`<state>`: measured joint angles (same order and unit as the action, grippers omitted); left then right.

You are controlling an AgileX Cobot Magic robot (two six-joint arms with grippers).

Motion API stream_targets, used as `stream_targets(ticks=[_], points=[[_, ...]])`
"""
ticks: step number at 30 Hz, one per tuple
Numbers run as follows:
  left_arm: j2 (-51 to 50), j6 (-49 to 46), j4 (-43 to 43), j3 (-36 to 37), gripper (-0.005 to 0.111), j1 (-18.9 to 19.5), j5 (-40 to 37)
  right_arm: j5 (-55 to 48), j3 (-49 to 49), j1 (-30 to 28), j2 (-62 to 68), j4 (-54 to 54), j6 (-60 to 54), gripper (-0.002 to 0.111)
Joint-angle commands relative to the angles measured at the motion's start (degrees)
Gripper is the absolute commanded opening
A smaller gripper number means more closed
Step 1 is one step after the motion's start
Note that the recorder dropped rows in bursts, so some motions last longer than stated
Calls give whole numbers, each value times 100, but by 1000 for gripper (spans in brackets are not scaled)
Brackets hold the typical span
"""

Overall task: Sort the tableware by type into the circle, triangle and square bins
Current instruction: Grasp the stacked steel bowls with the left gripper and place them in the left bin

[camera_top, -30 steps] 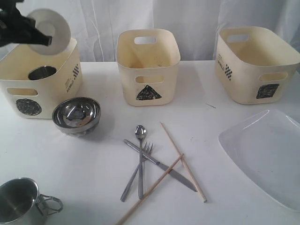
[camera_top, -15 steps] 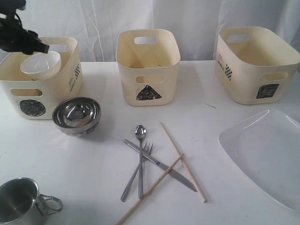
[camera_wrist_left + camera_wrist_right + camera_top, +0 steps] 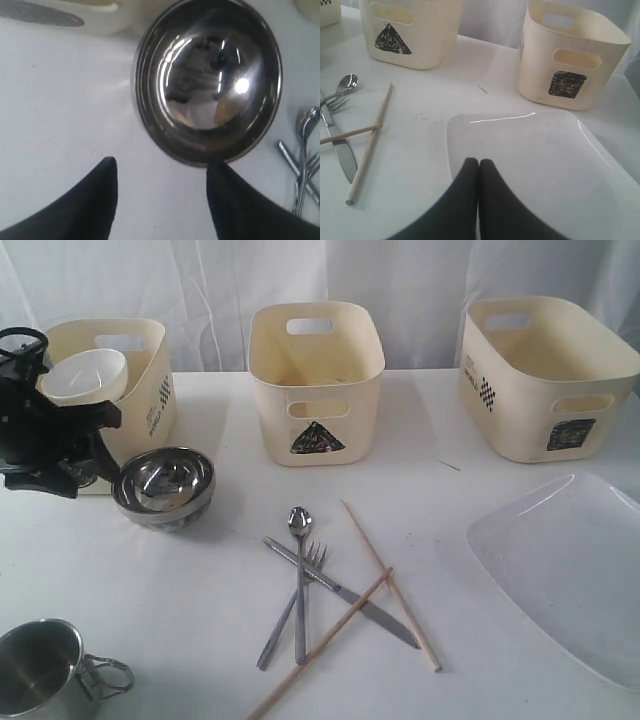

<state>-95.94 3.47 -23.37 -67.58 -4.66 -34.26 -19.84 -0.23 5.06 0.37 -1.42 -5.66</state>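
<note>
**A:** How far along is the sorting?

**B:** Hardly begun, I'd say. Taking the biggest first, the large white plate (image 3: pixel 565 570) lies on the table at the near right, in no bin. The square bin (image 3: pixel 545 375) at the far right and the triangle bin (image 3: pixel 316 380) in the far middle show nothing inside, as far as I can see in. The far-left tub, whose sticker the arm hides, I take for the circle bin (image 3: pixel 150 380). The white bowl (image 3: pixel 85 375) sits in it.

**A:** And the rest?

**B:** Nearly all out on the table. The steel bowl (image 3: pixel 163 485) stands just in front of that left tub, and one steel mug (image 3: pixel 40 665) is at the near-left corner. Another steel cup stood in the left tub earlier, and the white bowl now hides it. The knife (image 3: pixel 380 620), fork (image 3: pixel 283 623), steel spoon (image 3: pixel 299 522) and two wooden chopsticks (image 3: pixel 390 585) lie crossed in the near middle.

**A:** What about the jaws?

**B:** The left gripper (image 3: pixel 161 167) has its jaws partly open and holds nothing. It is above the steel bowl, and I cannot tell whether its fingertips touch the rim. The right gripper (image 3: pixel 479 161) has its fingers pressed together on nothing, over the plate's near edge.
</note>
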Motion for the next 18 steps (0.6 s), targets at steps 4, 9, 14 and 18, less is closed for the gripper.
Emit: stream_targets(ticks=[4, 9, 14, 18], points=[[-386, 22, -665, 105, 58, -71, 926, 23, 23, 8, -37, -15, 15, 0], [-767, -53, -713, 105, 58, -319, 1063, 23, 23, 8, -37, -15, 15, 0], [-1091, -125, -702, 105, 57, -559, 1076, 23, 23, 8, -37, -15, 15, 0], [-1140, -125, -713, 105, 40, -574, 997, 23, 23, 8, -37, -15, 15, 0]])
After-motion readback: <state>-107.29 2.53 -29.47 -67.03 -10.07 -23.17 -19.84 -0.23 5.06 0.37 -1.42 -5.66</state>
